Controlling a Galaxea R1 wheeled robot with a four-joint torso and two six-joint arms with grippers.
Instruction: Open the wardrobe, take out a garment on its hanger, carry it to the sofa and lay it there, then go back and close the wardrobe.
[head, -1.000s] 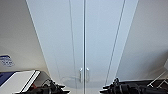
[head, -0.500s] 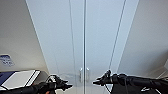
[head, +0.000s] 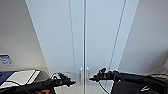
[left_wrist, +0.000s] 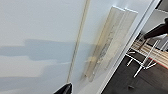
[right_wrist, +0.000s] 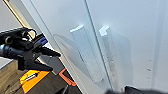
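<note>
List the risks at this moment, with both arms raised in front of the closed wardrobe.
1. The two handles sit right beside each other at the door seam, so the right tool, which is level with them, might catch the wrong one or both.
2. The left tool and the right tool point toward each other with little room between, so the arms could collide in front of the wardrobe.

Plain pale grey walls (head: 17, 37) rise on either side, evenly lit. Low on the left lies a flat white panel (head: 21, 76) with a dark blue edge. The floor (left_wrist: 140, 82) is dark, with a white wire-legged frame (left_wrist: 143, 62) standing on it.
</note>
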